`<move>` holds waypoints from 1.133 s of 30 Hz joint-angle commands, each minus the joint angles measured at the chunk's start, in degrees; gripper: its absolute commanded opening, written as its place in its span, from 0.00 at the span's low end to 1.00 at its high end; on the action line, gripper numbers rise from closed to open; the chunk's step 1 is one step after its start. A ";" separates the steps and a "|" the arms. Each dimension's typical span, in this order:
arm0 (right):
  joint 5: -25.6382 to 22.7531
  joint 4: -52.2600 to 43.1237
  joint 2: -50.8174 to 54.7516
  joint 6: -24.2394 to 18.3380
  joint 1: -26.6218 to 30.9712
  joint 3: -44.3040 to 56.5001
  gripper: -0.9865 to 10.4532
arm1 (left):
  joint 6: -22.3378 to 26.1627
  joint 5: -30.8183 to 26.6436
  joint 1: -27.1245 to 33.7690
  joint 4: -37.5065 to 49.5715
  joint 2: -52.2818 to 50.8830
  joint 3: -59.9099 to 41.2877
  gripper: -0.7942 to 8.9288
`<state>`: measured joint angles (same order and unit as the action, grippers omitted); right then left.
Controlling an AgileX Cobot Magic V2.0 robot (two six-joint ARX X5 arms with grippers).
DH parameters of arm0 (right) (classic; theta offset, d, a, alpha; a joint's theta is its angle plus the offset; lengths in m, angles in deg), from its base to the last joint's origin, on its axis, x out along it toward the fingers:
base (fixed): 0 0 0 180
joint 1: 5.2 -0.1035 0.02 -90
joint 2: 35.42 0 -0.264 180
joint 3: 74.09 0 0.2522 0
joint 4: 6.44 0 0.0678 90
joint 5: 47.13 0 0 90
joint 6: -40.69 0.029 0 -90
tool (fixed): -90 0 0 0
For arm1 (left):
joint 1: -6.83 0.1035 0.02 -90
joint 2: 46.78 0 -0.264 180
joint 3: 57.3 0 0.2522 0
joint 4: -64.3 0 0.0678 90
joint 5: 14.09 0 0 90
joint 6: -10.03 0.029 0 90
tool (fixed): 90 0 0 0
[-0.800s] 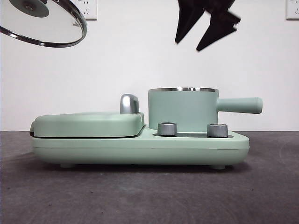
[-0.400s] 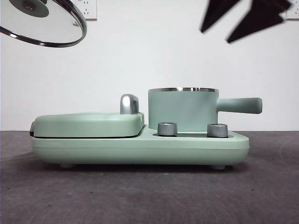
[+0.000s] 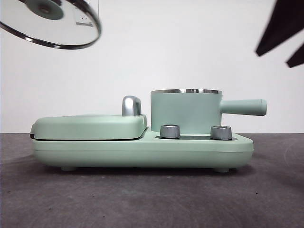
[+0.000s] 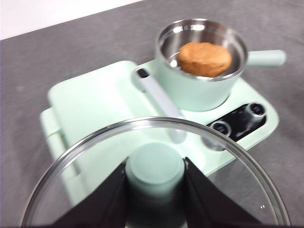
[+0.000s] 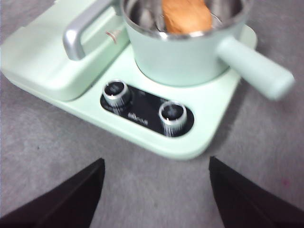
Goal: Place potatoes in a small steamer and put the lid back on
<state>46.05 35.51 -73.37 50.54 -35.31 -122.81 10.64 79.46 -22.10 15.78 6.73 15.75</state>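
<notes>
The orange-brown potato lies inside the small mint-green steamer, which stands on the right of the cooker base; the potato also shows in the right wrist view. My left gripper is shut on the mint-green knob of the glass lid and holds it high at the upper left, above the grill side. My right gripper is open and empty, high at the upper right, above the table in front of the cooker's dials.
The mint-green cooker base carries a flat grill cover with a chrome handle and two steel dials. The steamer's long handle sticks out to the right. Grey table all round.
My right gripper has moved down and to the right, away from above the steamer. The lid in my left gripper has shifted a little to the right.
</notes>
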 commanded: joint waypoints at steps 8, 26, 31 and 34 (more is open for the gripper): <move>-2.75 6.75 9.25 2.14 -0.52 0.20 0.38 | 0.63 4.90 -1.27 16.74 10.58 0.85 0.09; -3.48 9.14 9.97 1.44 -0.52 0.20 0.38 | 3.63 5.27 -8.72 41.72 36.96 10.49 0.09; -3.69 9.62 9.97 1.29 -0.52 0.20 0.38 | 5.81 5.27 -9.03 43.80 44.13 16.35 0.09; -3.69 9.79 9.97 1.29 -0.52 0.20 0.38 | 5.86 5.25 -9.01 44.83 47.89 19.02 0.09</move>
<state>42.62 45.69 -63.25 51.87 -35.48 -122.20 15.40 84.79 -30.58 58.95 53.38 32.82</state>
